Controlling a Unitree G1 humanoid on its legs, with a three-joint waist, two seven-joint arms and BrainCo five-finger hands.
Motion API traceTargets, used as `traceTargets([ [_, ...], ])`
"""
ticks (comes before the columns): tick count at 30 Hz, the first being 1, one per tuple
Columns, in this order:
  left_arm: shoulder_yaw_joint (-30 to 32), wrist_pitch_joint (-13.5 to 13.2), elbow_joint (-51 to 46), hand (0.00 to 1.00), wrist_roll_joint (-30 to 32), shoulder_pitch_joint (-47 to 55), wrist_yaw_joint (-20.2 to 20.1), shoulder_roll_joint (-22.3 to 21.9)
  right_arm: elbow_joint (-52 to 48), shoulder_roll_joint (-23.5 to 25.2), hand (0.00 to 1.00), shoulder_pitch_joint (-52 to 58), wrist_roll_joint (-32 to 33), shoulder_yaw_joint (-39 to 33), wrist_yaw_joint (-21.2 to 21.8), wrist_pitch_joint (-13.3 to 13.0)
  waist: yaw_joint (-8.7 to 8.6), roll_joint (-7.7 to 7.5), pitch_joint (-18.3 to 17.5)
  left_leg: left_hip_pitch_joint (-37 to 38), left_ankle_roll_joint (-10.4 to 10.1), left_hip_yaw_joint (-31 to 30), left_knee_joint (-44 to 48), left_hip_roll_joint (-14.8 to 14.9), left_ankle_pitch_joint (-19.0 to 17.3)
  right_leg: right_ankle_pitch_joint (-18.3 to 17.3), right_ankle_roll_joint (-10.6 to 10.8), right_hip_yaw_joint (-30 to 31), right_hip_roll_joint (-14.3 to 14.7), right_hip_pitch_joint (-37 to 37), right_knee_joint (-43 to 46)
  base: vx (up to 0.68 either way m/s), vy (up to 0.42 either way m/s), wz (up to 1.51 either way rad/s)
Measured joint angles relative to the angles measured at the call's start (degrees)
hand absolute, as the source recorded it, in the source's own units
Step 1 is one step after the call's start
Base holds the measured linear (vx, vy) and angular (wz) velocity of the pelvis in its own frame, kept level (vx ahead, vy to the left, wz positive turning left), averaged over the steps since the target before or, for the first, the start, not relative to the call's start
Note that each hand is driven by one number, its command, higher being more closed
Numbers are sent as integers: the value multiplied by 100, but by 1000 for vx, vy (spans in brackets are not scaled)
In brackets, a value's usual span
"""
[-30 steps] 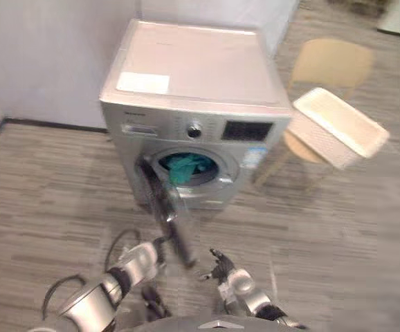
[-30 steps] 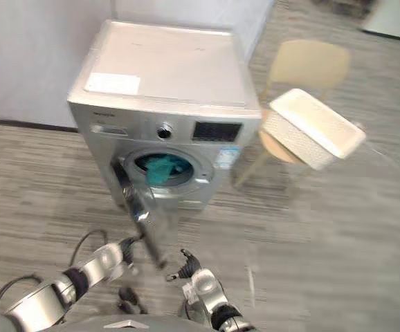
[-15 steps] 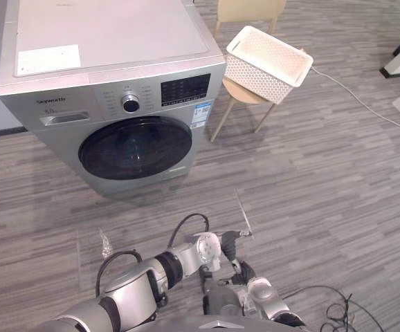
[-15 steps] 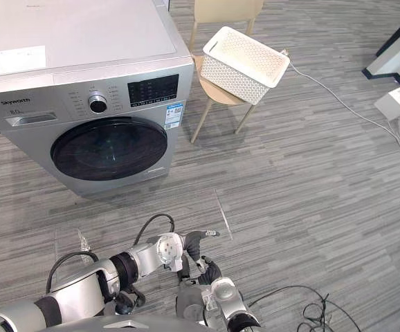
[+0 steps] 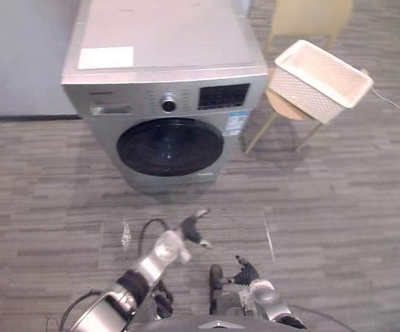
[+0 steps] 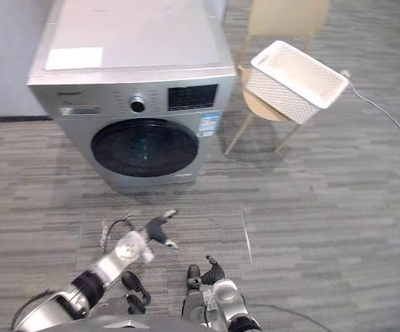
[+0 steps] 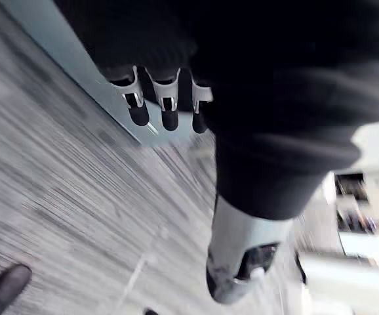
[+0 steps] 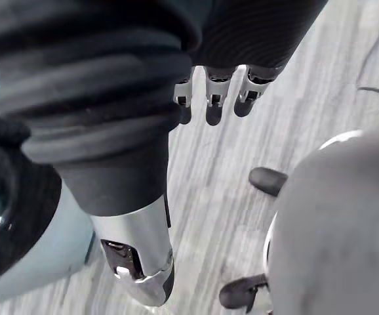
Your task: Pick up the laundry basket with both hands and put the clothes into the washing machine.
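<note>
Laundry basket [image 5: 301, 101], white with little holes, is sitting tilted on the wooden chair [image 5: 309, 18], far off on the right, just beside the washing machine [image 5: 165, 41]. Both hands are hanging well apart from it. The washing machine is standing far in the middle, and its round dark door [image 5: 170, 146] is sitting shut. I cannot tell what is lying behind the dark glass. The left hand [image 5: 188, 230] is hanging low over the grey floor [image 5: 338, 207], near the front of the machine but apart from it. Its fingers [image 7: 170, 115] are hanging loose and fully spread, holding nothing. The right hand [image 5: 247, 274] is hanging nearer, just to the right of the left one, also over the floor. Its fingers [image 8: 213, 110] are hanging loose too, holding nothing.
</note>
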Motion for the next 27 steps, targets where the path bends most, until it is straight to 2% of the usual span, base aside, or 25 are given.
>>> traceTargets([
  [3,532,-34,-115,0,-61,482,244,123,24,-73,0,33,9,59,-7,-12,229,101,72,-339,-4,-421,693,68,-199,-143,91,-509,-42,301,45,2,88,104],
  [4,693,-107,-196,0,-108,693,330,176,35,-146,0,33,7,79,-29,-43,313,113,102,-374,-125,-379,628,-22,-301,-309,121,-852,-110,456,105,15,137,155],
  [5,829,-204,-216,0,-109,837,397,224,71,-204,0,31,2,76,-78,-83,358,85,136,-227,-54,-159,400,-115,-486,-469,220,-1181,-240,589,172,28,173,158],
  [6,883,-233,-216,0,-112,904,436,235,81,-239,0,38,-6,54,-83,-91,404,47,142,-159,-75,48,308,-158,-520,-523,268,-1314,-336,621,205,57,165,158],
  [7,1120,-292,-215,0,-120,1051,478,234,152,-308,0,49,-11,-9,-89,-110,442,11,124,-53,-14,542,123,-214,-478,-572,338,-1599,-493,674,222,74,163,122],
  [8,1337,-359,-214,0,-173,1236,520,228,257,-377,0,-39,-10,-107,-96,-100,529,34,114,-58,210,691,10,-318,-398,-604,414,-1756,-575,695,274,120,185,110],
  [9,1501,-384,-205,0,-244,1367,538,221,249,-377,0,-63,-9,-199,-101,-104,569,23,120,-66,381,590,-10,-452,-366,-598,459,-1867,-633,781,250,149,195,104],
  [10,1740,-390,-168,0,-285,1588,536,275,254,-358,0,-14,-1,-391,-102,-104,556,-24,121,36,469,351,-83,-747,-424,-564,549,-2140,-772,1072,192,154,159,91],
  [12,1787,-391,-137,0,-339,1750,545,258,284,-346,0,74,3,-570,-103,-103,587,-55,104,180,444,154,-122,-950,-597,-588,672,-2285,-948,1276,391,137,124,77],
  [13,1848,-406,-85,0,-347,1881,535,236,294,-347,0,115,11,-750,-99,-99,605,-4,85,371,430,-28,-205,-1083,-677,-812,580,-2262,-1292,1145,1332,148,134,60],
  [14,1887,-420,41,0,-380,1969,510,231,276,-318,0,158,24,-829,-100,-98,573,31,83,578,431,-192,-325,-1156,-684,-925,241,-2113,-1539,909,2279,218,200,68],
  [15,1909,-420,169,0,-393,2015,482,256,270,-260,0,205,24,-858,-96,-99,533,18,89,792,433,-357,-458,-1208,-680,-1139,-74,-1648,-1630,640,3216,195,169,68],
  [16,1944,-423,295,0,-395,2025,448,279,228,-169,0,249,74,-909,-87,-98,496,-15,88,1012,430,-497,-577,-1228,-674,-1329,-93,-1072,-1494,325,3946,309,141,86],
  [17,1966,-424,449,0,-440,2118,413,372,94,-135,0,261,91,-901,-83,-108,436,-14,114,1357,481,-765,-715,-1243,-604,-1716,-57,-269,-998,-80,4530,370,26,118],
  [18,1964,-427,564,0,-440,2104,388,397,-12,-126,0,299,96,-903,-75,-114,332,-31,112,1520,458,-1051,-743,-1243,-579,-1976,-111,148,-587,-317,4495,316,0,120],
  [20,2019,-435,622,0,-439,2067,349,375,-16,-125,0,312,164,-914,-71,-149,285,-64,115,1594,453,-1337,-725,-1242,-579,-2123,-140,550,-215,-565,4195,203,-57,118],
  [21,2183,-460,804,0,-436,1944,286,320,-13,-112,0,322,262,-1052,-65,-169,257,-87,125,1621,394,-1768,-701,-1242,-596,-2150,-140,1178,137,-838,3625,236,-101,136],
  [22,2228,-461,873,0,-436,1905,284,284,-11,-106,0,337,272,-1123,-65,-172,257,-92,131,1635,361,-1960,-695,-1242,-603,-2131,-130,1480,236,-920,3382,279,-138,177],
  [23,2370,-461,989,0,-436,1872,286,222,-4,-99,0,391,310,-1224,-64,-172,268,-120,130,1664,266,-2327,-688,-1250,-604,-1956,-98,2030,366,-1001,2874,239,-147,160],
  [24,2446,-459,1014,0,-431,1897,294,217,-5,-62,0,480,319,-1270,-62,-165,318,-249,141,1757,170,-2641,-681,-1285,-621,-1561,-85,2350,370,-944,2402,292,-206,159],
  [25,2536,-456,1015,0,-426,1918,293,217,-4,-2,0,556,318,-1272,-60,-165,361,-293,153,1773,105,-2798,-636,-1321,-658,-1262,-108,2393,291,-913,2210,319,-269,156],
  [26,2750,-457,978,0,-431,1917,313,211,-10,62,0,709,319,-1280,-59,-161,450,-591,175,1826,-61,-3028,-492,-1417,-770,-827,100,2335,52,-803,2053,308,-319,146],
  [27,2910,-439,973,0,-430,1871,364,140,-9,50,0,748,317,-1318,-62,-141,552,-516,185,1717,-246,-3228,-233,-1236,-898,-950,53,1994,63,-651,2085,241,-290,145],
])
